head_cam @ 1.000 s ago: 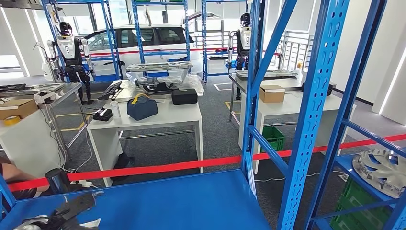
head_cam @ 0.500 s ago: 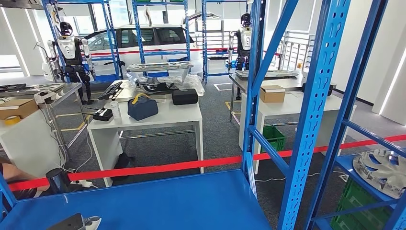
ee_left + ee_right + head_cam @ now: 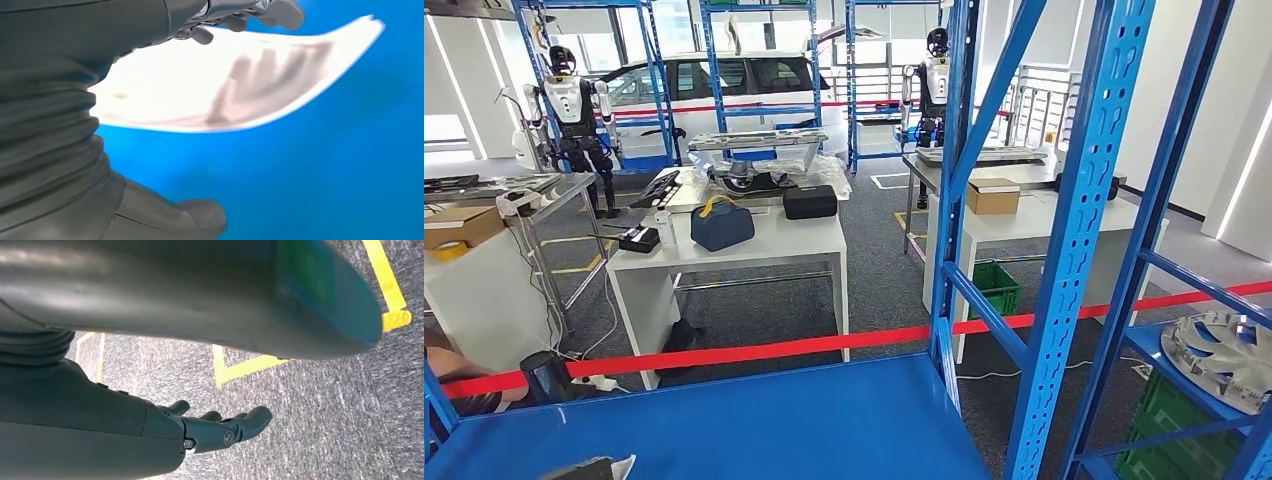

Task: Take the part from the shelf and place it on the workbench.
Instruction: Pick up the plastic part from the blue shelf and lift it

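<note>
— Anything in the green plastic crate under the white table?
— Can't tell from here, and the brown cardboard box is closed.
— And the thin white curved part?
— Low over the blue metal shelf deck, under the left hand. Fingers across it, thumb apart; I can't tell whether it grips.
— The right hand?
— Hanging above grey carpet, fingers loose, holding nothing.

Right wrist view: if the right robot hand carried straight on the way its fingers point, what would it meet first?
Probably the grey carpeted floor. The right robot hand hangs with fingers apart and holds nothing, and nothing lies between them and the floor, though depth is hard to judge.
</note>
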### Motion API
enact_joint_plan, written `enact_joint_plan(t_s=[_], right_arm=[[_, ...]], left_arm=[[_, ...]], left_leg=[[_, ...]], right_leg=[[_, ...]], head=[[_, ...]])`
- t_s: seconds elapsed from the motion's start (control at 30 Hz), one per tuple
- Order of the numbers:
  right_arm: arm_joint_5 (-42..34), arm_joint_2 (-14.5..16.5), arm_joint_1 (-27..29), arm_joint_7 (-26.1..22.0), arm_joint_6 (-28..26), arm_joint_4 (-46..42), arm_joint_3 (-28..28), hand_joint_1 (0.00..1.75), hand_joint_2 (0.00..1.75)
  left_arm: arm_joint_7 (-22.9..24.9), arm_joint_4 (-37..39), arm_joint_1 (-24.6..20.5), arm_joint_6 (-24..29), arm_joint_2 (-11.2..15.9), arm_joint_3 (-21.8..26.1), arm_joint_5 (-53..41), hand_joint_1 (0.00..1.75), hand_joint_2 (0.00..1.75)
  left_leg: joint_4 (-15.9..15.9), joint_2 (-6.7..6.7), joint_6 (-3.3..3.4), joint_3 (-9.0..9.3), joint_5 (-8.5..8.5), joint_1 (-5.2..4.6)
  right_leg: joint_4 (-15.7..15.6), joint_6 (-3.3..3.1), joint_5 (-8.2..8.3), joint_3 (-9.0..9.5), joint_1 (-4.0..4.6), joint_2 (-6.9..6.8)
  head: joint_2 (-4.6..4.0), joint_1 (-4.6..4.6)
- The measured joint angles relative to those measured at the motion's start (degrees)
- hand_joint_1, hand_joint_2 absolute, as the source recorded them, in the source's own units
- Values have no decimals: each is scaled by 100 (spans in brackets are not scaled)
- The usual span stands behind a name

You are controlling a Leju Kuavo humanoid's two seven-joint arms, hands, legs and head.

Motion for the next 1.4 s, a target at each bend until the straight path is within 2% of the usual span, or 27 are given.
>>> enact_joint_plan(t_s=[0.07,0.23,0.4,0.7,0.73,0.77,0.83,0.87,0.9,1.4], right_arm=[[14,0,0,-5,-1,0,0,0,0],[25,0,0,-9,-2,0,0,0,0],[44,0,0,-7,0,0,0,0,0],[54,2,0,9,-3,0,0,0,0],[55,2,0,13,-4,0,0,0,0],[57,2,-1,14,-4,0,0,0,0],[71,2,-1,15,-3,0,0,0,0],[77,2,-1,15,-3,0,0,0,0],[81,2,-1,17,-3,0,0,0,0],[80,2,-1,39,-4,0,-30,0,0]], left_arm=[[126,0,0,212,1,-174,-178,0,175],[213,8,2,339,2,-437,-323,0,175],[567,29,2,642,23,-762,-775,0,175],[856,95,-3,731,34,-1118,-1015,0,175],[885,95,-5,742,34,-1134,-1029,9,175],[907,95,-7,753,34,-1150,-1035,47,175],[954,98,-7,777,34,-1177,-1041,134,175],[980,101,-5,793,34,-1190,-1049,169,175],[1005,105,-3,806,36,-1202,-1062,175,175],[1076,124,-20,848,44,-1234,-1134,175,175]], left_leg=[[0,0,0,0,0,0],[0,0,0,0,0,0],[0,0,0,0,0,0],[0,0,0,0,0,0],[0,0,0,0,0,0],[0,0,0,0,0,0],[0,0,0,-1,-1,0],[0,0,0,-1,-1,0],[0,0,0,-2,-1,0],[0,-1,0,1,-1,0]], right_leg=[[0,0,0,0,0,0],[0,0,0,0,0,0],[0,0,0,0,0,0],[0,0,0,1,-1,0],[0,0,0,1,-1,0],[0,0,0,1,-1,0],[0,0,0,2,-1,0],[0,0,0,3,-1,0],[0,0,0,3,-1,0],[0,1,-1,4,-1,-1]], head=[[0,0],[0,1],[0,1],[0,0],[0,0],[0,0],[0,0],[0,0],[0,0],[0,1]])
